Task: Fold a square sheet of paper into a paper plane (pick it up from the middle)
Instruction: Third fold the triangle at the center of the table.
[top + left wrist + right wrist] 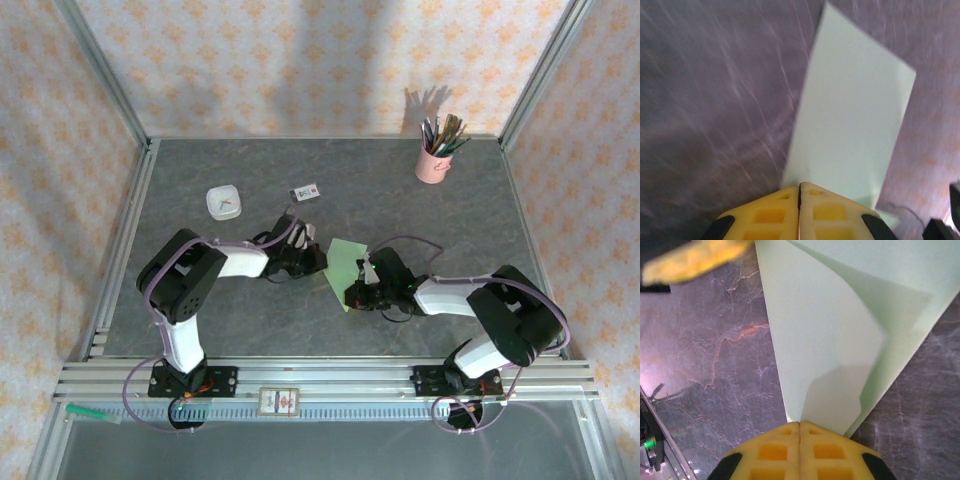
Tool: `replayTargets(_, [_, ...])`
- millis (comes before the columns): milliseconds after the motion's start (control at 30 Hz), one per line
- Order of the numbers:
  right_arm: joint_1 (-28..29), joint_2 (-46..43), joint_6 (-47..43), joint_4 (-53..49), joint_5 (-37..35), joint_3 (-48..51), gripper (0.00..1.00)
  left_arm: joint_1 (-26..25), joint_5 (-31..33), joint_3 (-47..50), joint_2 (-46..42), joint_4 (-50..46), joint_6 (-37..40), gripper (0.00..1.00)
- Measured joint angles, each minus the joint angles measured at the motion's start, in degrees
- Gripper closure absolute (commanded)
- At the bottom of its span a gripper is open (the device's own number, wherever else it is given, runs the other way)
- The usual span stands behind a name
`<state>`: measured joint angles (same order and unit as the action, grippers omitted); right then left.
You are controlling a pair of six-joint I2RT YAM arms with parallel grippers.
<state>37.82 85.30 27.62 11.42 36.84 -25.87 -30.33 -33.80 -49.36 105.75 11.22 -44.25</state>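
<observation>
A: Now, where's the paper [347,262]?
B: Centre, between my arms. Thin, light, floppy, and I'd guess it tears easily. My right pincer [800,424] is closed on a corner. My left pincer [800,186] is slightly open at its edge, hold unclear. Pinch edges gently.

Slightly open left gripper [800,186], pale green paper [850,125] just ahead, grey table [715,100]

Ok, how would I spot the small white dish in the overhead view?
On the grey stone-patterned table, look left of centre, beyond the left arm. The small white square dish sits there. Unlike the smaller white card to its right, it has rounded corners and no dark print.
</observation>
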Motion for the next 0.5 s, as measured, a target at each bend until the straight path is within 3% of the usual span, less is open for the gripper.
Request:
replayTargets(333, [0.0, -2.3, -1.6, -3.3, -0.4, 0.0, 1.00, 3.5, 1.8, -1.4, -0.2, -1.6, 2.4, 0.82])
replayTargets(500, [0.0, -7.3, -2.8, -9.0, -0.2, 0.0, 0.93, 3.4, 2.6, 2.2, -8.7, -1.4, 2.8, 0.75])
